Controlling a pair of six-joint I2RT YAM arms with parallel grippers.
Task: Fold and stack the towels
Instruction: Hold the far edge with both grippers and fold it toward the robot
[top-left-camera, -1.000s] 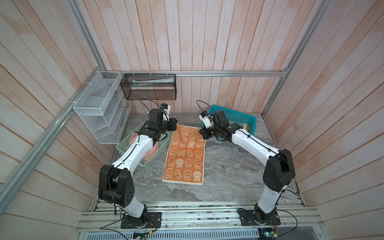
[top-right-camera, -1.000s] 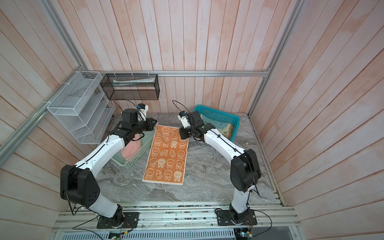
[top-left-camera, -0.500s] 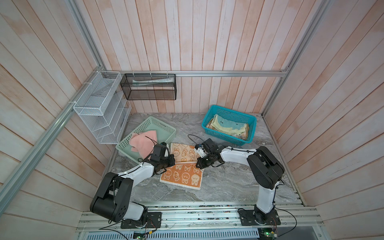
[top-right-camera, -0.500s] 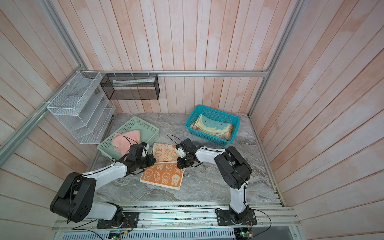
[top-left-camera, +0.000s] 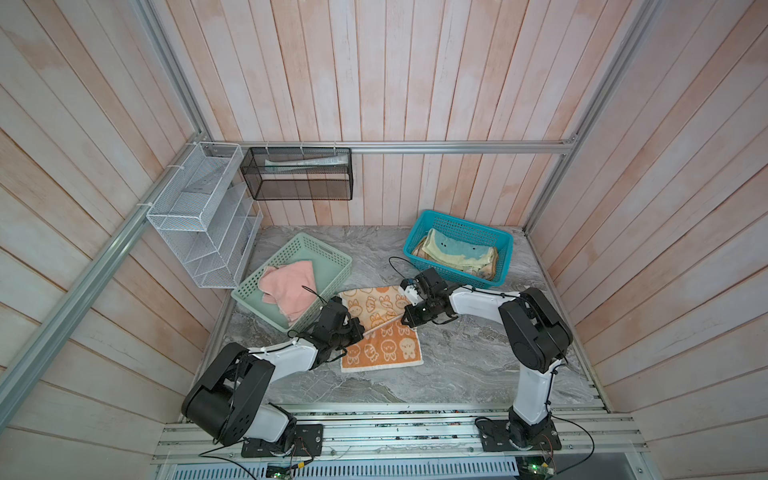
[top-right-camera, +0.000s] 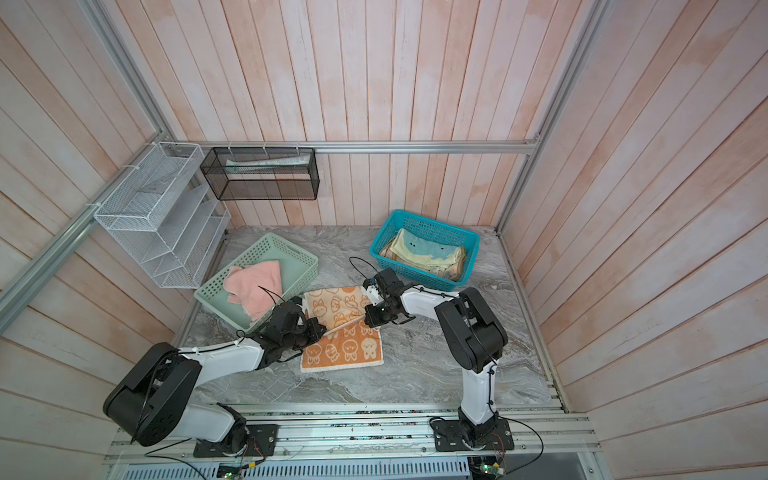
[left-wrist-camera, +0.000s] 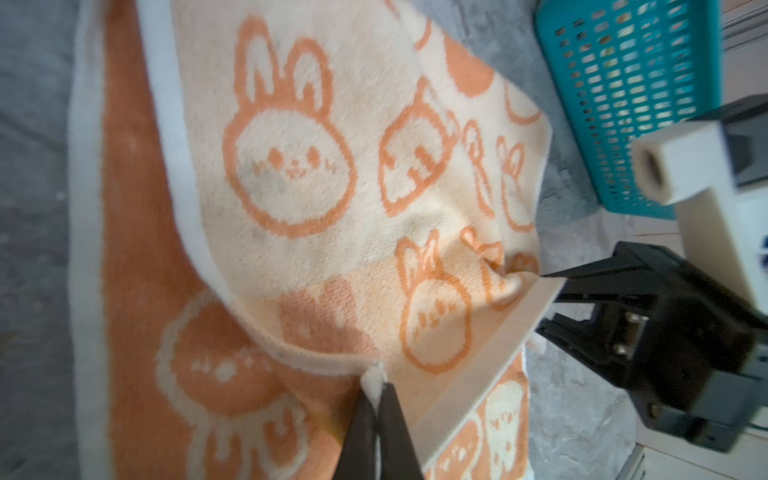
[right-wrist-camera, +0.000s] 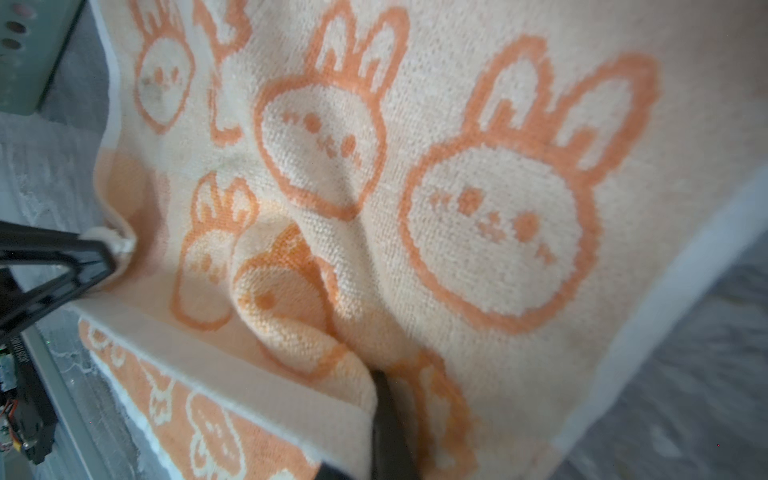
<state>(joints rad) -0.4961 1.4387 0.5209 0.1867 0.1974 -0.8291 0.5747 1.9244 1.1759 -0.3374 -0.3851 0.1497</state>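
Note:
The orange towel with cream bunnies (top-left-camera: 386, 349) (top-right-camera: 345, 349) lies mid-table, its far half lifted and doubled over toward the front, pale side up (left-wrist-camera: 291, 166) (right-wrist-camera: 490, 232). My left gripper (top-left-camera: 360, 331) (top-right-camera: 322, 330) (left-wrist-camera: 376, 384) is shut on one corner of the folded-over edge. My right gripper (top-left-camera: 405, 318) (top-right-camera: 367, 318) (right-wrist-camera: 380, 384) is shut on the other corner. That edge hangs taut between them, just above the towel's middle. A salmon pink towel (top-left-camera: 291, 284) lies crumpled in the mint-green basket (top-left-camera: 328, 257). A pale yellow-green towel (top-left-camera: 457, 251) tops a folded pile in the teal basket (top-left-camera: 498, 266).
A white wire rack (top-left-camera: 199, 216) hangs on the left wall and a black mesh basket (top-left-camera: 297, 178) on the back wall. Bare grey marble table (top-left-camera: 465, 365) lies in front of and to the right of the towel.
Both grippers have carried the towel's far edge from the back of the table forward and down over the towel, so it went from lying flat to half folded.

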